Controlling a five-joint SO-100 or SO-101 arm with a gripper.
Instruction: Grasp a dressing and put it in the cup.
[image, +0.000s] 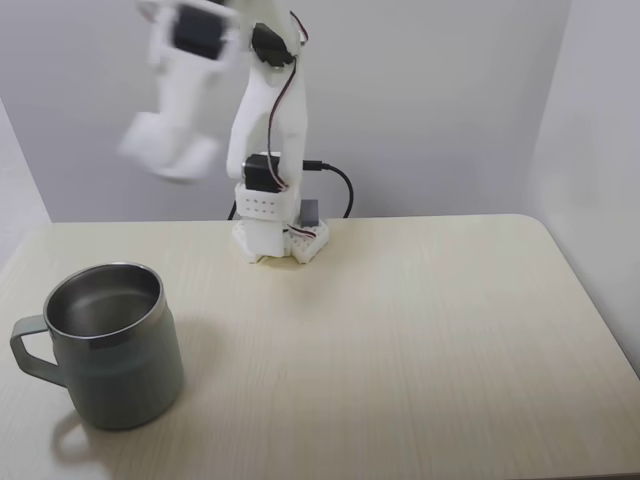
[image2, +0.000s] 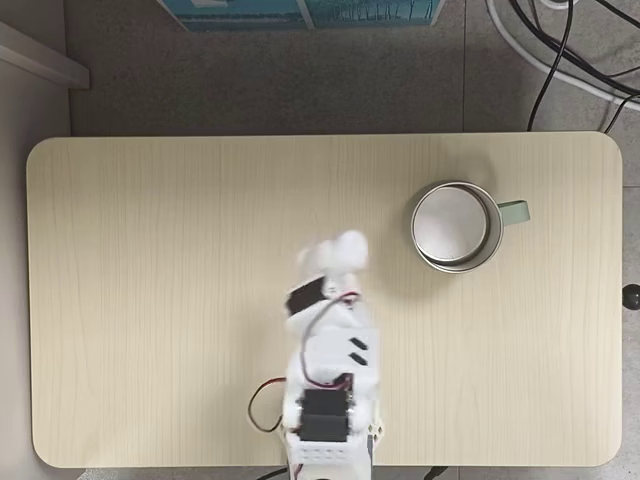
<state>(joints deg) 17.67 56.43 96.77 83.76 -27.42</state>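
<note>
On the pale wood-grain table (image: 420, 330) with rounded corners, the white plastic arm (image: 265, 140) rises from its base at the far edge in the front-facing fixed view, and from the 6 o'clock edge in the top-down fixed view. Its upper links are folded high, and the fingers (image: 165, 150) hang blurred in the air well above the tabletop, towards 10 o'clock from the base; the top-down view puts them (image2: 335, 255) near the table's middle. Blur hides their spread, so I cannot tell whether they are wide, narrow or holding anything.

Next in size, the large grey-green metal mug (image: 115, 370) with a shiny steel inside stands upright at 8 o'clock in the front-facing view, and at about 2 o'clock (image2: 490, 250) from above, handle pointing away from the arm.

I cannot find the small white dressing roll on the table or clearly in the fingers. From above, the mug's inside shows flat white, which could be the roll or only glare; the front view sees only the inner wall. My judgement: either carrying or finished. Any next move calls for confirming the roll's whereabouts first.
</note>
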